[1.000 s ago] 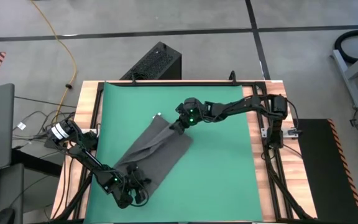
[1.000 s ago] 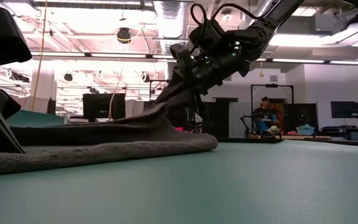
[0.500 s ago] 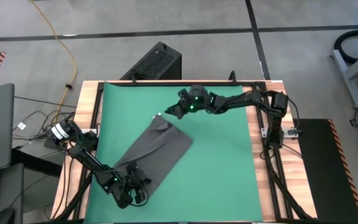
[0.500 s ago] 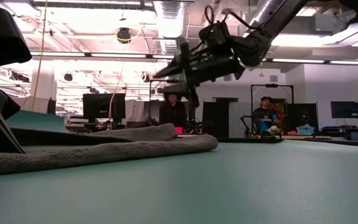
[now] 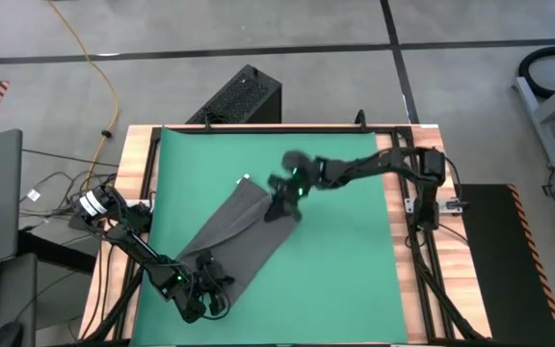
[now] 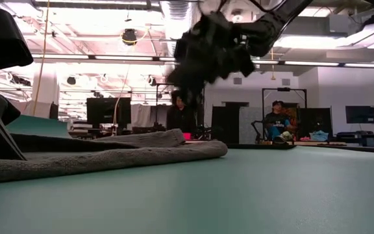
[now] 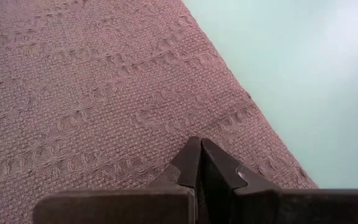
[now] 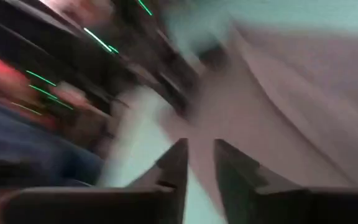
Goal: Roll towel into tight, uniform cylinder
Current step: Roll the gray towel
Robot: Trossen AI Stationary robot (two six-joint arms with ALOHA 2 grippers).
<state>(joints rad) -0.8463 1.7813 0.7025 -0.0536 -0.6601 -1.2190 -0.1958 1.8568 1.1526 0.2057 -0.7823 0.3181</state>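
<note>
A robotics laboratory or open workshop hall. In the high view a wood-edged table (image 5: 408,289) carrying a green mat (image 5: 335,260) stands on a bare concrete floor (image 5: 258,39), with a yellow cable (image 5: 99,72) at upper left and a black case (image 5: 239,96) behind the table. The low view shows exposed ceiling ducts (image 6: 174,16), monitors (image 6: 102,109) and a seated person (image 6: 276,120) at right centre.
</note>
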